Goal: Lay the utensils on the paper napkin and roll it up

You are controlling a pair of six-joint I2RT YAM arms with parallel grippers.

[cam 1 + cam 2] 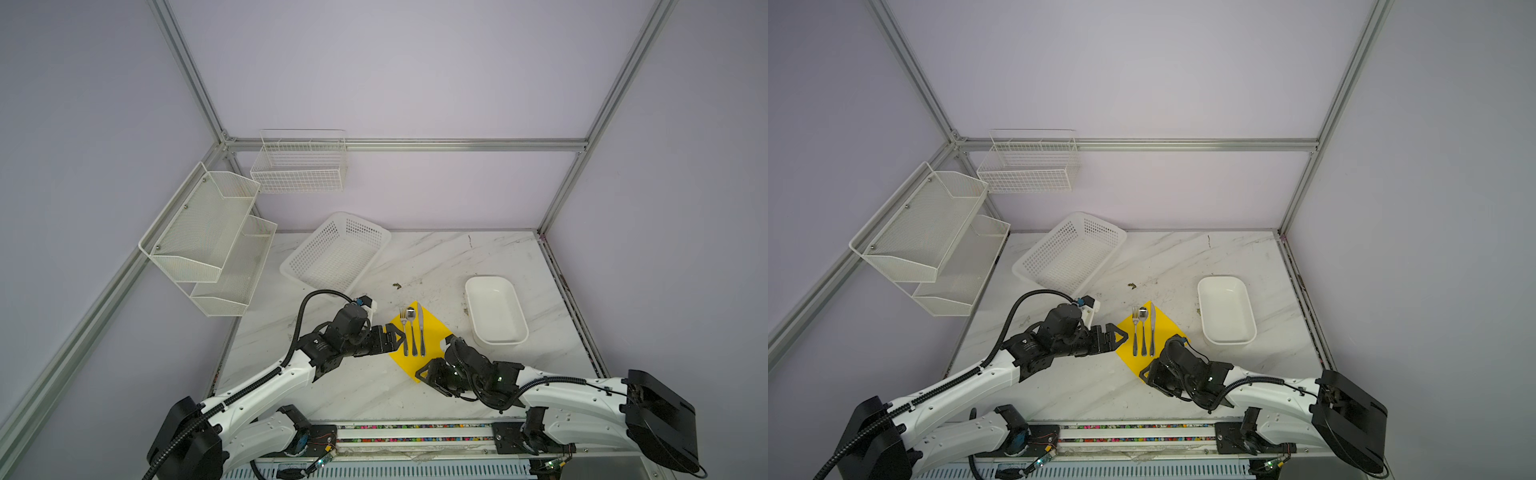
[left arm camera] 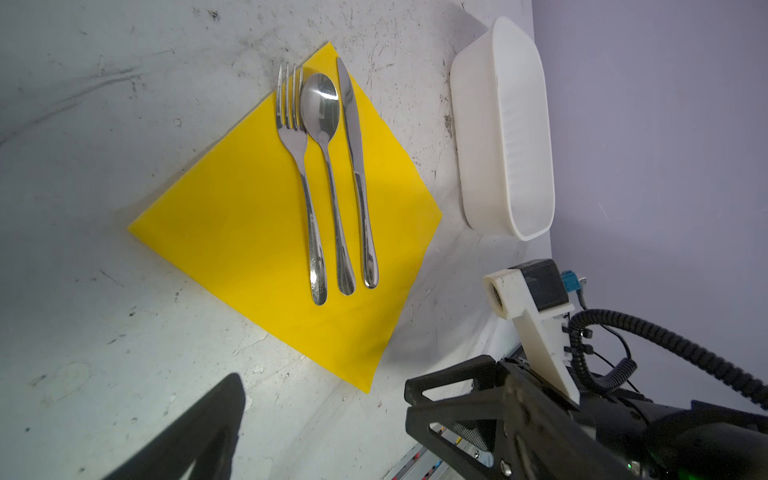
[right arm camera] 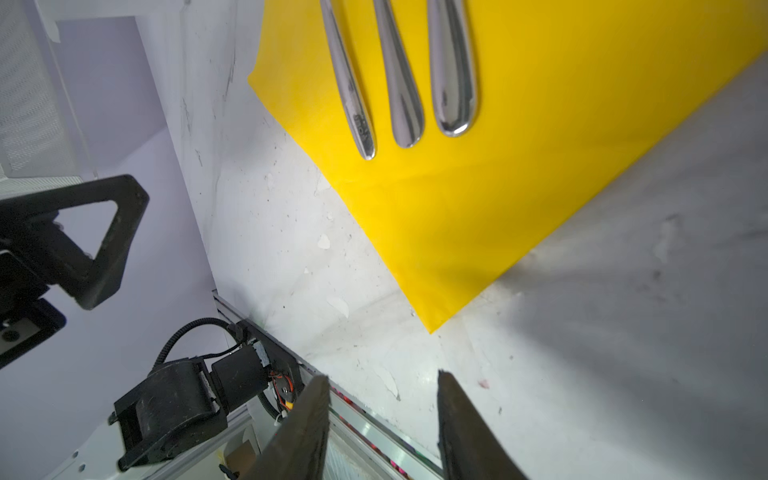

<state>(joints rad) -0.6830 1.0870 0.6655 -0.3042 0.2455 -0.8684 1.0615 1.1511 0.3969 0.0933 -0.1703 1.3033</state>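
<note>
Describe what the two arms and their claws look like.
Both the left arm and right arm are white with black joints and big black bases. A ribbed black cable runs along each. The left claw and right claw are black, with hollow triangular fingers. A white camera bracket with a blue plug sits at each wrist. Small green lights glow on the right arm.

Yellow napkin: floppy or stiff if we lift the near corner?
Probably floppy: the paper napkin looks thin and lies flat, so a lifted corner should fold over. It's probably light; the fork, spoon and knife pin it, but their smooth handles might slide.
</note>
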